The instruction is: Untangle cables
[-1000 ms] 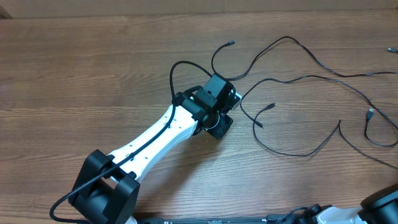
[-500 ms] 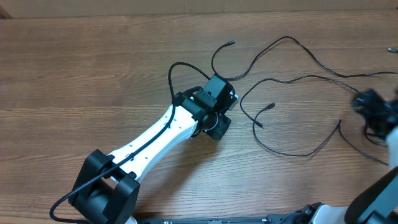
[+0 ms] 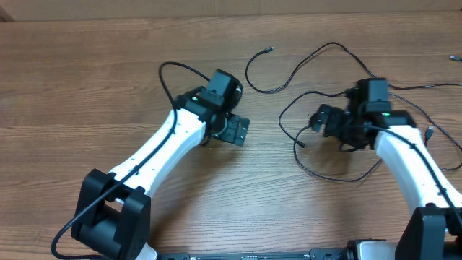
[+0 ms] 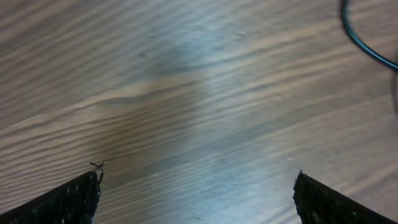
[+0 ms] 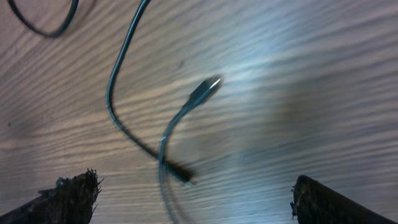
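Note:
Several thin black cables [image 3: 332, 45] lie spread over the right half of the wooden table, one ending in a plug [image 3: 268, 50] at the back. My right gripper [image 3: 325, 119] hovers open over two plug ends near the middle. In the right wrist view a silver-tipped plug [image 5: 208, 87] and a second dark plug [image 5: 180, 174] lie ahead of my open right gripper [image 5: 196, 186], and a blurred cable runs down between its fingertips [image 5: 68, 196]. My left gripper [image 3: 234, 130] stands open to the left of the cables. In the left wrist view my left gripper [image 4: 198, 186] has only bare wood between its fingers.
A cable [image 4: 367, 50] crosses the top right corner of the left wrist view. Another cable loop [image 3: 339, 178] lies in front of the right gripper, and one more plug end [image 3: 430, 131] lies at the far right. The table's back edge [image 3: 231, 14] runs along the top.
My left gripper has opened and drawn back to the left, away from the cables. My right arm has swung in from the right edge to above the plug ends in the middle.

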Controlling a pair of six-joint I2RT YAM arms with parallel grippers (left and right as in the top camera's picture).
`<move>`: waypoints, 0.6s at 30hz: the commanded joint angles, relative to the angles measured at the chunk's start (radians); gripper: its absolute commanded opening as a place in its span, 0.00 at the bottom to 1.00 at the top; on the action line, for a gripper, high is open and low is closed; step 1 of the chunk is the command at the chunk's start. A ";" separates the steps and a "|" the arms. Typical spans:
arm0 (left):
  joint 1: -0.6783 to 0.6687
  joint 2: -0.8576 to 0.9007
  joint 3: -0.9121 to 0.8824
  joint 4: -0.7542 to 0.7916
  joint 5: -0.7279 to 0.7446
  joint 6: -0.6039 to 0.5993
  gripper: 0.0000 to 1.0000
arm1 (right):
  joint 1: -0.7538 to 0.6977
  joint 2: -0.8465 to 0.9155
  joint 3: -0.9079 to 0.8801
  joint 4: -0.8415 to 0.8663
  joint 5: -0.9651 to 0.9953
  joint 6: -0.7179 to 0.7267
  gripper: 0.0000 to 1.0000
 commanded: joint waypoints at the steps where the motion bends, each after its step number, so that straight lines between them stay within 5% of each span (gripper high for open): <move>1: 0.041 0.005 -0.006 0.000 -0.044 -0.010 1.00 | 0.062 -0.021 -0.034 0.004 0.057 0.192 1.00; 7: 0.095 0.005 -0.006 0.000 -0.121 -0.009 1.00 | 0.124 0.011 -0.087 0.074 0.061 0.315 1.00; 18: 0.097 0.005 -0.006 0.000 -0.120 -0.010 1.00 | 0.153 0.049 -0.092 -0.036 0.064 0.193 1.00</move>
